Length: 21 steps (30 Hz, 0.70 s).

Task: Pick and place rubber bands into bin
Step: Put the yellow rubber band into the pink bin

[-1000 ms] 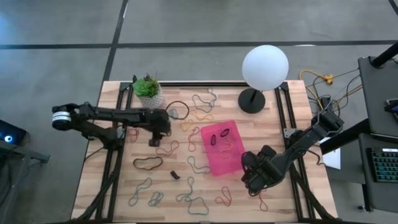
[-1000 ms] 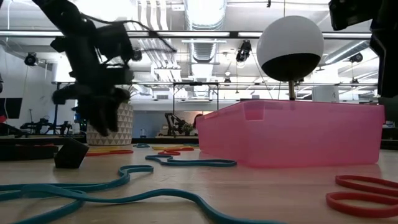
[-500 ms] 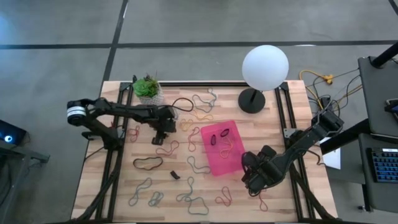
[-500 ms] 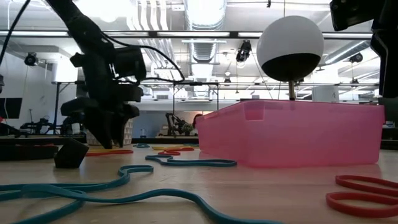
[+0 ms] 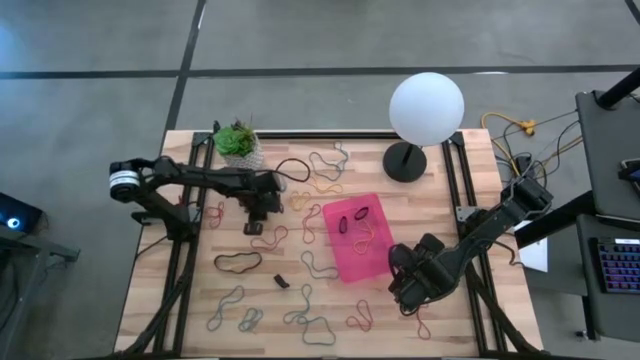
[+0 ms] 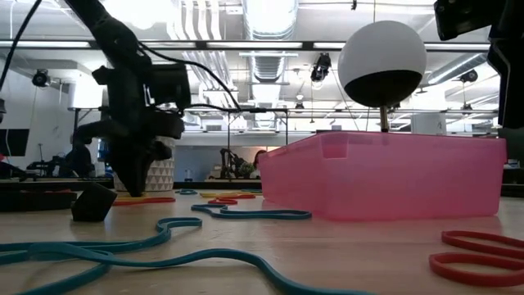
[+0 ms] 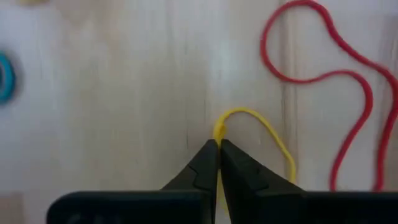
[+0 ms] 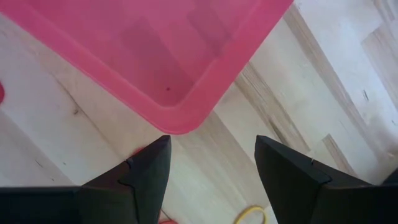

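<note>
Item: left gripper [image 7: 217, 144] of the dark left arm. Position: about 10 o'clock from the table centre, just at 5 o'clock of the white pot with green plant [image 5: 240, 146]. State: fingertips pinched together on a thin yellow rubber band [image 7: 272, 138] lying on the pale wooden tabletop [image 7: 112, 93]; a looping red rubber band [image 7: 348, 81] lies at 2 o'clock of the pinch, apart from it.

Item: right gripper [image 8: 211, 163]. Position: about 5 o'clock on the table, at the near corner of the bin. State: fingers part open, holding nothing; waiting.

Item: shallow bright pink translucent plastic bin [image 5: 360, 240]. Position: just right of table centre, at 3 to 4 o'clock from the left gripper, well apart from it. Contents: a few dark and tan bands.

Item: remaining loose rubber bands [image 5: 240, 263]. Scattered around 6 to 9 o'clock and 12 o'clock of the bin.

Step in hand, as judged: the grasp of one band, pick phase complete or nearly so.

Next move, as judged: lift clear of the table so the floppy loop hangs free, carry toward 4 o'clock over the bin rim, release inside.
</note>
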### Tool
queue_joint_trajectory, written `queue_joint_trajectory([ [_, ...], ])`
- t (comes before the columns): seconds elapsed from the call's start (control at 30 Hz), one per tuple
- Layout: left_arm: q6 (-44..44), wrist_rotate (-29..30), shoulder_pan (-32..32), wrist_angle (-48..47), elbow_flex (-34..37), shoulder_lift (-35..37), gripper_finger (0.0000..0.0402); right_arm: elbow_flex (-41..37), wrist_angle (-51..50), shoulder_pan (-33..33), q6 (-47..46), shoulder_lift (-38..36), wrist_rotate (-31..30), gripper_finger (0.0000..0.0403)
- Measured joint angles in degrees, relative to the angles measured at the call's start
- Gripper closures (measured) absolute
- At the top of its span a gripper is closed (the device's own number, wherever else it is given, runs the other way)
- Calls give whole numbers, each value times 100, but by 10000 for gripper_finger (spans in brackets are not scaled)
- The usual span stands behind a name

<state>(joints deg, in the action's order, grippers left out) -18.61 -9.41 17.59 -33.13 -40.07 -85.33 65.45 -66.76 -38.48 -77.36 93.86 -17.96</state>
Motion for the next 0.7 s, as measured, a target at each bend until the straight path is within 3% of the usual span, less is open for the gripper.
queue_joint_trajectory([
  [0.1,340,-318,-154,-225,-338,542,401,0,-9,0,2,-1,-2,183],
  [0.23,473,-674,-140,360,-1222,1179,402,-20,-2,0,44,-7,-16,183],
  [0.33,476,-818,-160,1253,-1804,1236,402,-43,-13,2,98,-7,-28,183],
  [0.43,478,-990,-153,1699,-2286,929,402,-57,-4,2,101,-9,-39,183],
  [0.7,704,-1735,-717,2005,-3365,-968,401,-41,-1,-2,-272,-9,14,183],
])
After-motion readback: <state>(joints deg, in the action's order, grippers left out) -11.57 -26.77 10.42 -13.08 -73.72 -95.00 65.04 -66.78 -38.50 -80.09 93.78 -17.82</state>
